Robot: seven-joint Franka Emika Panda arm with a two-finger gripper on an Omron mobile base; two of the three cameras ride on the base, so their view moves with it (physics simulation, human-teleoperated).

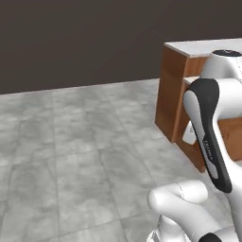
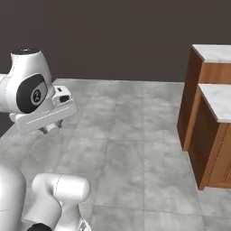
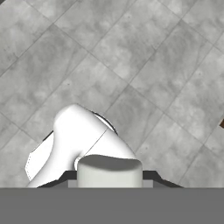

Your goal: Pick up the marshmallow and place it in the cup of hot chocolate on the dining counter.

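The marshmallow is held between my gripper's fingers; the green cup of hot chocolate is out of view. A corner of the dining counter, with its white marble top and brown wood sides, stands at the right of the right base view; the same dining counter is at the upper right of the left base view. My gripper hangs over the floor, well to the left of the counter and pointing down. The hand view looks straight down on grey floor tiles.
A lower marble-topped step juts from the counter's near side. Grey tiled floor spreads wide between me and the counter. A dark wall closes the back.
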